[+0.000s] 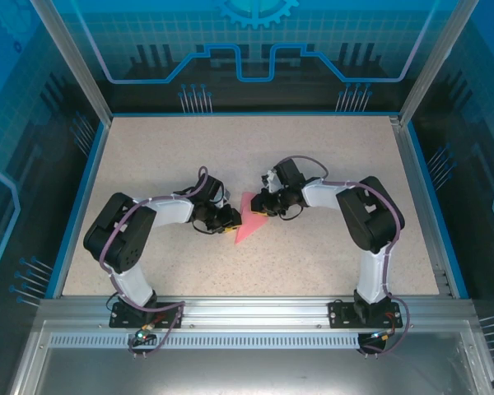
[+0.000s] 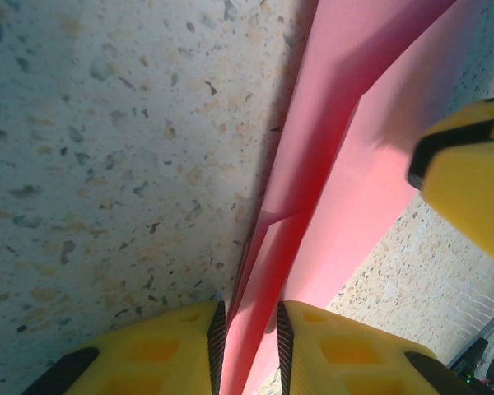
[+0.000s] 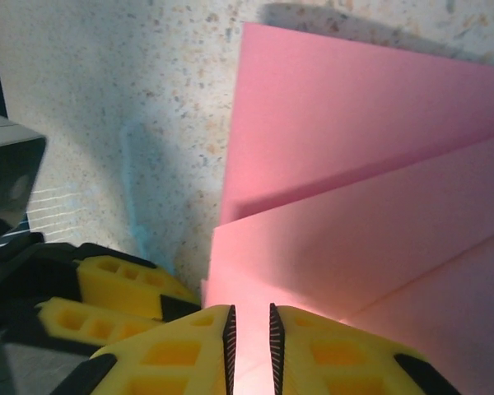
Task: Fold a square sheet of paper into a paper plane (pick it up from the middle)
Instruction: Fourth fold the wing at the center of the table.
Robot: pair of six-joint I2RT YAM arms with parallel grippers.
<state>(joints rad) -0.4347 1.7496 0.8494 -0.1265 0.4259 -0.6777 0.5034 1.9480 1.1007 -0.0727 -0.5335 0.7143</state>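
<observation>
Progress: the pink paper (image 1: 249,220) is already showing several layered folds and is tapering to a point. In my judgement the plane is partly made, with the final creases and wings left to do.
Paper place: lying near the middle of the tabletop (image 1: 329,164), between both arms.
Left gripper (image 2: 249,329): part open around a raised paper edge.
Right gripper (image 3: 251,321): part open at the paper's other side.
Surface: speckled beige, blue-edged.
Room: blue-lit panels (image 1: 255,49) and an aluminium frame (image 1: 230,309) are enclosing it.
</observation>
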